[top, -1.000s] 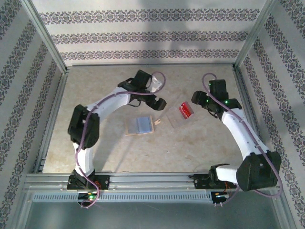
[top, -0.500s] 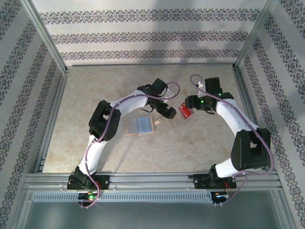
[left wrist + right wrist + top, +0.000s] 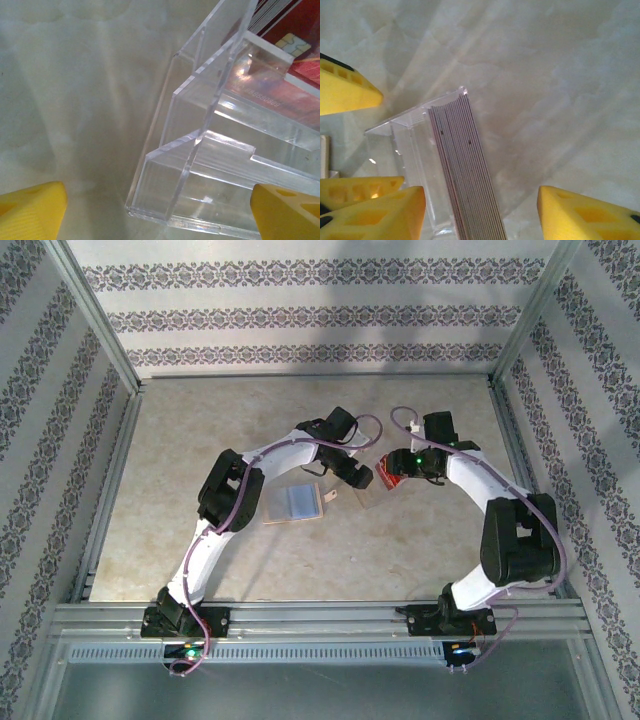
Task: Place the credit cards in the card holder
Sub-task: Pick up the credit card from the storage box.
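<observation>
Clear case [image 3: 200,175] holds credit cards [image 3: 462,160] edge-on; left claw [image 3: 157,210], right claw [image 3: 480,200] both released, tips cropped.

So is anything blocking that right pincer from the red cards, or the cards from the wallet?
Nothing visible blocks the right pincer: it is open astride the credit cards. They stand in a clear case, so must lift out. The left pincer, open around that case, sits between them and the card holder.

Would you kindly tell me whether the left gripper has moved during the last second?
Yes. In the top view the left gripper has moved right and nearer, from beyond the card holder over to the clear case.
</observation>
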### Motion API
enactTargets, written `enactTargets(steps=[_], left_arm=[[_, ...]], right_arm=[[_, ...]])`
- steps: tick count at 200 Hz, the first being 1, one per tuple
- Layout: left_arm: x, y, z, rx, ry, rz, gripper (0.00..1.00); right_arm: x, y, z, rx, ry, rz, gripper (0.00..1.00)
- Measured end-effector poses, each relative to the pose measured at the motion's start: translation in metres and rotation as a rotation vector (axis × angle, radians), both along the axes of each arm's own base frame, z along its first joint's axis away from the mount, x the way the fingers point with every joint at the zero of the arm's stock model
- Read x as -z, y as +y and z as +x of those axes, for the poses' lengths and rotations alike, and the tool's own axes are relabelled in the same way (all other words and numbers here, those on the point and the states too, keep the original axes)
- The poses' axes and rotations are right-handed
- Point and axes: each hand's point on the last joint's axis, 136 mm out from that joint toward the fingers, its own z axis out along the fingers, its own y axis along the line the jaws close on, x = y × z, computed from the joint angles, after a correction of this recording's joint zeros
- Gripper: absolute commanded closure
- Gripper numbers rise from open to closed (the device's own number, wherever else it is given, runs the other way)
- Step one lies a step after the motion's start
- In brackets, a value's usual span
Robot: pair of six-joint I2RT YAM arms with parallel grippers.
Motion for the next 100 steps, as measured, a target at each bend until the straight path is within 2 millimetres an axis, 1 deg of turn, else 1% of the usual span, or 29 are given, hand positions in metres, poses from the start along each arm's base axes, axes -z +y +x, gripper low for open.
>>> enactTargets(steps=[18, 37, 62, 100], left_arm=[[0.0, -0.001, -0.001, 0.004, -0.004, 0.003, 0.06], [0.0, 0.0, 0.0, 0.008, -0.008, 0.005, 0.06], [0.0, -0.001, 0.0, 0.013, -0.012, 0.006, 0.06], [0.0, 0.0, 0.0, 0.016, -0.014, 0.007, 0.06]], right_arm=[[0.006, 0.003, -0.001, -0.016, 0.01, -0.018, 0.39], [0.007, 0.007, -0.001, -0.034, 0.005, -0.03, 0.39], [0.009, 0.004, 0.0, -0.03, 0.0, -0.057, 0.39], [0.011, -0.007, 0.003, -0.007, -0.007, -0.12, 0.4]])
